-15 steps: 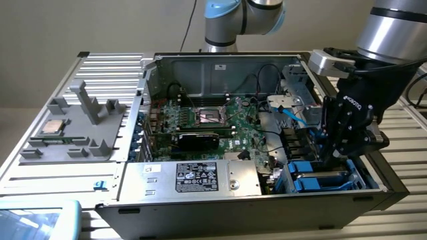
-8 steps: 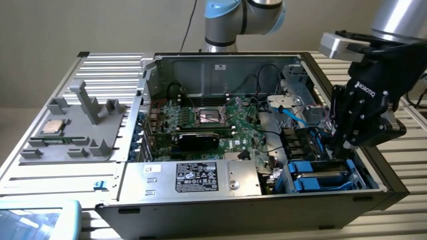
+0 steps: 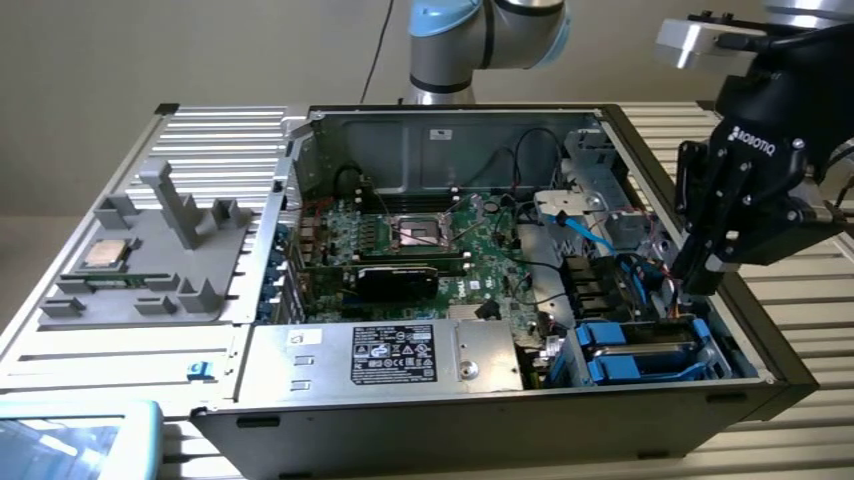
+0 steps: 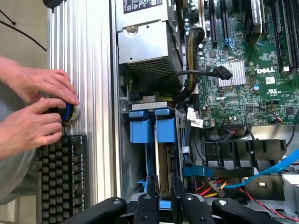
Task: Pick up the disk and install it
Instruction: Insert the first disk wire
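Your fingers [image 4: 151, 193] are part open above the disk [image 4: 163, 156], one toward each flat side. Its thin silver-grey edge faces the wrist camera, with its blue frame tab at the far end. The disk stands on edge in the drive bay at a corner of the computer case [image 3: 441, 440], which lies open on top. Just beside it sits a second blue-framed carrier [image 4: 140, 128]. The two tabs are level and almost touching, so you have no slack on that side. On the disk's other side, a bundle of wires and a blue data cable [image 4: 275, 169] crowd close to the bay.

In the exterior view the gripper [image 3: 701, 285] hangs just inside the case wall on the exterior view's right, near its rim. The large silver power supply [image 3: 387, 355] closes off the space beyond the tabs, with black cables filling the gap between.

Outside the case, a person's hands [image 4: 37, 107] rest on the ribbed table [image 4: 93, 56] beside a keyboard [image 4: 60, 182].
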